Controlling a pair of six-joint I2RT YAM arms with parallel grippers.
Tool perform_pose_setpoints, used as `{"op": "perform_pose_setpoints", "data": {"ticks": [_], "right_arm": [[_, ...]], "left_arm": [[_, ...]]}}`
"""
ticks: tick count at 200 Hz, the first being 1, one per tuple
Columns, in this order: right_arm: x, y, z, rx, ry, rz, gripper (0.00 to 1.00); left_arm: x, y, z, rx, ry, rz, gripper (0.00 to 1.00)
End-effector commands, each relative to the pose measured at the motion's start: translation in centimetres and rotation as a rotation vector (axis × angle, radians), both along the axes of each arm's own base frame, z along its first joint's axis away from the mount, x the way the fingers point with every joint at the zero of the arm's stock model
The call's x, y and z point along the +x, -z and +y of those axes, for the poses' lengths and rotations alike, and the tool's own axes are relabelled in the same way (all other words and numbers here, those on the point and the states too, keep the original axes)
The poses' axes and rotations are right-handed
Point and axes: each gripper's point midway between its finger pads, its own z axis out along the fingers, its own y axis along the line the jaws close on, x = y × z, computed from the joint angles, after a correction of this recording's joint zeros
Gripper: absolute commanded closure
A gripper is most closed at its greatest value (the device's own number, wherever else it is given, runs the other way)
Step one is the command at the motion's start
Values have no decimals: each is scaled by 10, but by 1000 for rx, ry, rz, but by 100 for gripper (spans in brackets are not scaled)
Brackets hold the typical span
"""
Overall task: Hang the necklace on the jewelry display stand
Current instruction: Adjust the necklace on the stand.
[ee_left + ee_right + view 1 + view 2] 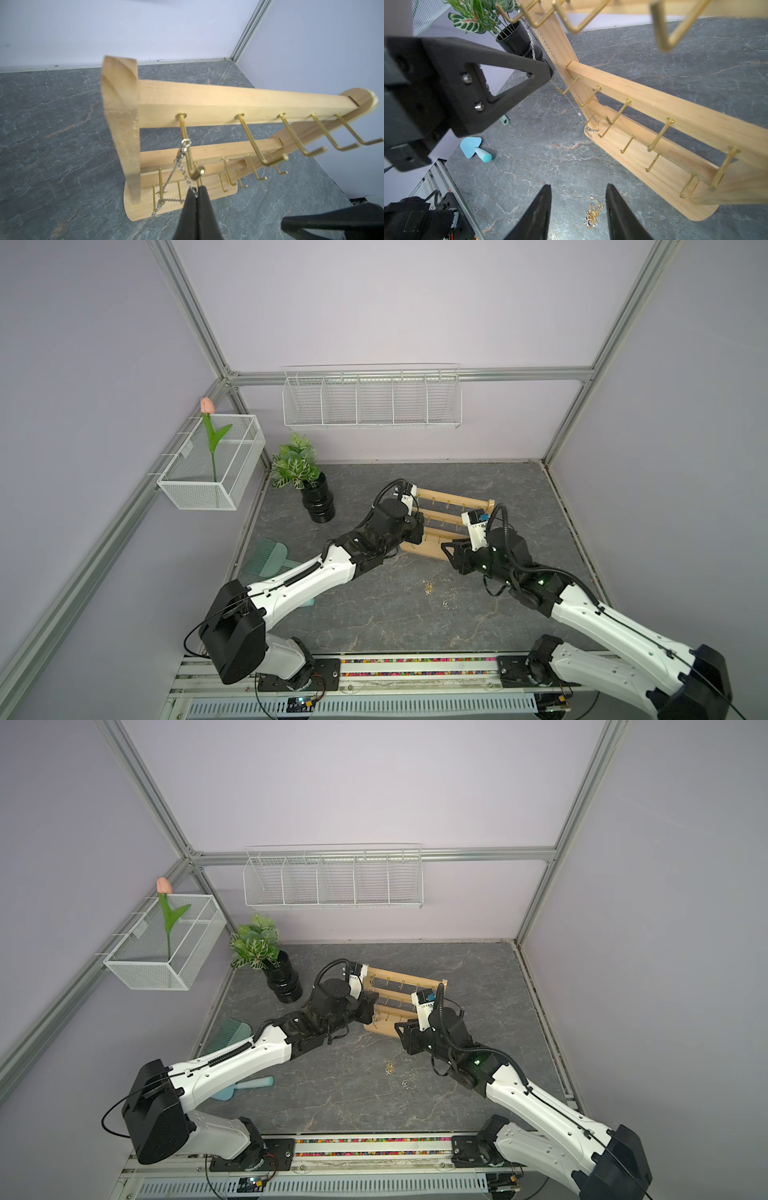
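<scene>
Silver necklace (182,150) looks looped by its clasp end over the end hook (182,128) on the top crossbar of the jewelry display stand (207,104), with the chain trailing to the base. Left hand (196,190) is pinched on the chain just below that hook. Right hand (578,187) is apart and empty, above 1 gold necklace (592,214) on the desk (529,166). Likely remaining: let go, back out.

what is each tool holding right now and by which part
The left tool is shut on the silver necklace, pinching its chain just below the clasp, which sits on a top-bar hook. The right tool is open, holding nothing.
</scene>
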Motion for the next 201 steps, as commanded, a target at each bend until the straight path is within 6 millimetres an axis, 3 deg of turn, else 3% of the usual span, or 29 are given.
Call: {"op": "perform_pose_setpoints", "data": {"ticks": [1,66,127,201], "right_arm": [[0,0,1,23,1,-6,54],[1,3,1,21,6,1,54],[1,2,0,24,10,-4,54],[3,3,4,25,5,4,54]], "left_arm": [[-1,-12,6,-14,-24,-7,100],[-14,-24,-1,-48,44,22,100],[4,-15,43,57,-185,-17,100],[14,-17,42,58,-196,-46,100]]}}
